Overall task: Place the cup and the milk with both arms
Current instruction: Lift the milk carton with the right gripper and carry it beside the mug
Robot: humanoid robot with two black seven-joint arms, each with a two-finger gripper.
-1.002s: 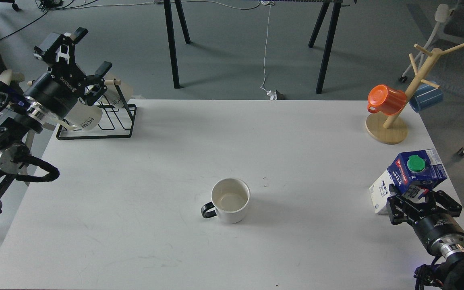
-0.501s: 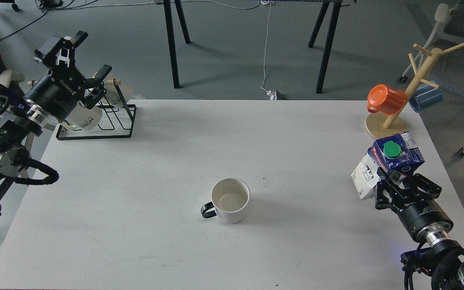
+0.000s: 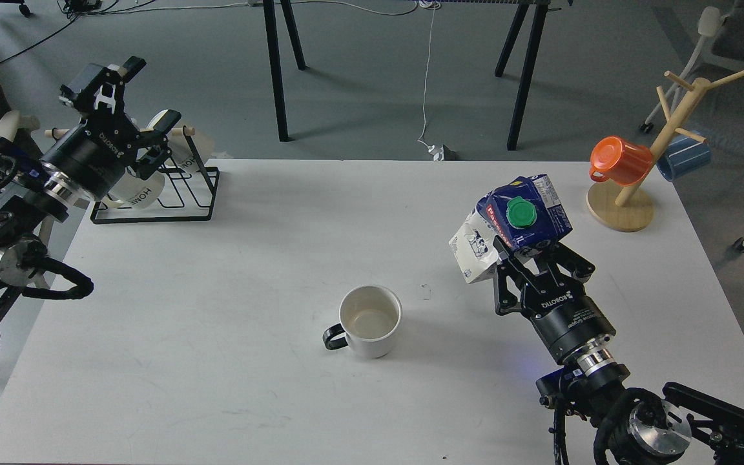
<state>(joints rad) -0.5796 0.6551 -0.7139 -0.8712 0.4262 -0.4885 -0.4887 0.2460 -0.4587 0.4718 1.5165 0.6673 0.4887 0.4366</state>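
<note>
Holding the milk [image 3: 514, 223] off the table [image 3: 268, 258], the right gripper [image 3: 537, 258] has its fingers clamped on the carton's lower part, carton tilted w/ its green cap facing the camera and the white cow-picture side turned left. Carton sits above the table's right half, up and to the right of the cup [image 3: 370, 321], well apart from it.

Cup stands upright on the table near the middle-front, black handle pointing left, cream inside showing, nothing touching it.

Left gripper [image 3: 136, 93] hangs over the table's far-left corner, above the black wire rack [image 3: 172, 194], fingers spread wide w/ nothing between them. Cream "HOME" mugs [image 3: 136, 187] sit on that rack, partly hidden behind the left arm.

At the far-right corner a wooden mug tree [image 3: 630, 194] stands on its round base; an orange cup [image 3: 617, 160] hangs on its left side, a blue mug [image 3: 685, 155] on the right, beyond the table edge as seen from here. Neither touches the milk, though the orange cup is fairly near the carton's top
</note>
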